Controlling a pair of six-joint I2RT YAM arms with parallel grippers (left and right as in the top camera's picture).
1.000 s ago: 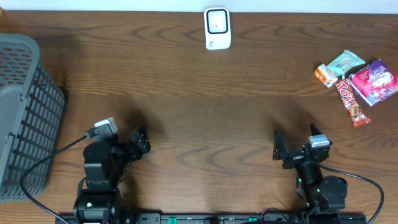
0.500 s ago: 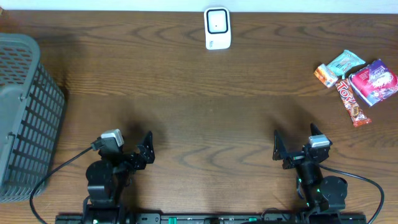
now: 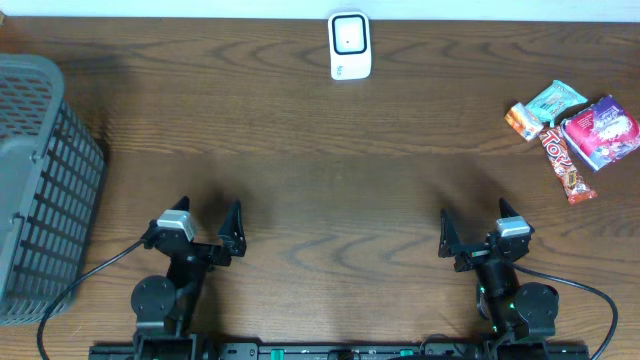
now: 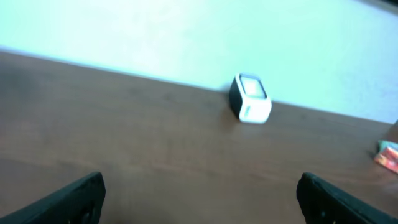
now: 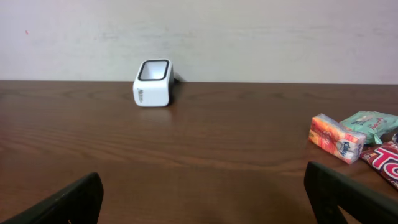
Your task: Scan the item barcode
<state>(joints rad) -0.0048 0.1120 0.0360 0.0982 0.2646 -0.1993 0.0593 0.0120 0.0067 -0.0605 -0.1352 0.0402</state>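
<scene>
Your left claw (image 3: pixel 205 222) and right claw (image 3: pixel 475 228) both stand wide apart and empty, the scanner (image 3: pixel 350 45) far ahead between them, and the chocolate bar (image 3: pixel 566 163) ahead-right of the right claw, lying lengthwise front-to-back with its near end slanting right.

White scanner (image 3: pixel 350 45) at far edge; snack packets (image 3: pixel 592 134) far right.

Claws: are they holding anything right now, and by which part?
Nothing. The left claw and right claw are both open and empty; the snacks lie untouched.
</scene>
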